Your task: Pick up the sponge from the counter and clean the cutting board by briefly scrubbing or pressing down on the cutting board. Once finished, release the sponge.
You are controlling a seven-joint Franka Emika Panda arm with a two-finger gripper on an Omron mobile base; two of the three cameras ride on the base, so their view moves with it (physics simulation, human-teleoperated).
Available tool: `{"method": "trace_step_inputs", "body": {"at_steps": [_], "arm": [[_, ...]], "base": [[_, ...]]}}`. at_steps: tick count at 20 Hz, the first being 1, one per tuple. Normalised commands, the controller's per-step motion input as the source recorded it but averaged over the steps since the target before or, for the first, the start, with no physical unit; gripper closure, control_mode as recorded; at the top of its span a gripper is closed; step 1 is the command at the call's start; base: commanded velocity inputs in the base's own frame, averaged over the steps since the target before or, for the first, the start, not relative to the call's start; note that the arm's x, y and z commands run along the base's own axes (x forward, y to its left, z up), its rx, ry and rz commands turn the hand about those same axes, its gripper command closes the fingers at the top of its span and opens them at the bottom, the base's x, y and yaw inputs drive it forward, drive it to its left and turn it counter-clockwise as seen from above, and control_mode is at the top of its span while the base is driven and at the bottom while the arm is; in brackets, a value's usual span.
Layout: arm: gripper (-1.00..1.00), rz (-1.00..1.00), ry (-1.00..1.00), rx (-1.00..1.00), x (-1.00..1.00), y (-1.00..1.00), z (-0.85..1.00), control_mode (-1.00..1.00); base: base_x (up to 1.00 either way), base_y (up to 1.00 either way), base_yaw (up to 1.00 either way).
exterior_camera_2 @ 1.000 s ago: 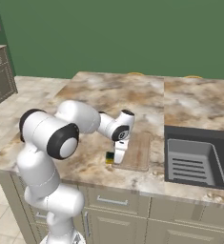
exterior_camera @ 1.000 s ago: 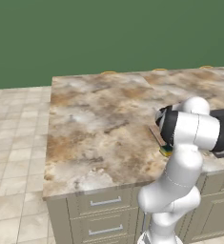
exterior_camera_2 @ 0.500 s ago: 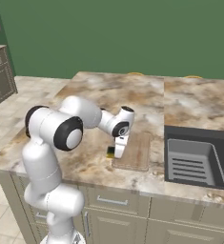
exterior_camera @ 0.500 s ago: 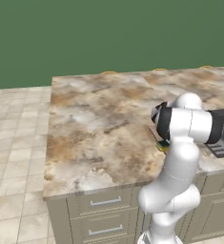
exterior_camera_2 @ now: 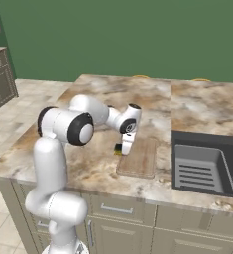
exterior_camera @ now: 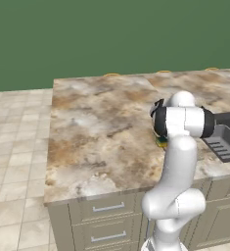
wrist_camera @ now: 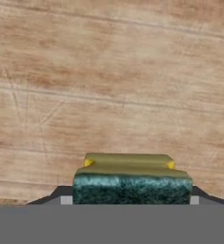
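Brown wood of the cutting board is under the hand, with light grain lines across it. The pincer is clamped on the sponge: the dark green layer is nearest the camera, the yellow body beyond it, and a dark fingertip shows at each side of the block. In the right base view the pincer points down at the left edge of the cutting board, and the sponge is a small green and yellow spot at that edge; whether it touches the wood I cannot tell. The cutting board lies near the front edge of the bench, between the arm and the dark sink basin. In the left base view the sponge shows just under the arm's dark joint
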Motion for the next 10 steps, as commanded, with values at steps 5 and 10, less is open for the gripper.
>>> {"method": "trace_step_inputs", "body": {"at_steps": [5,10], "arm": [[1.00,0.00,0.00,0.04,0.74,-0.16,0.00,-1.00],[1.00,0.00,0.00,0.03,0.68,-0.20,-0.02,-1.00]], "base": [[0.00,0.00,0.00],[0.00,0.00,0.00]]}}
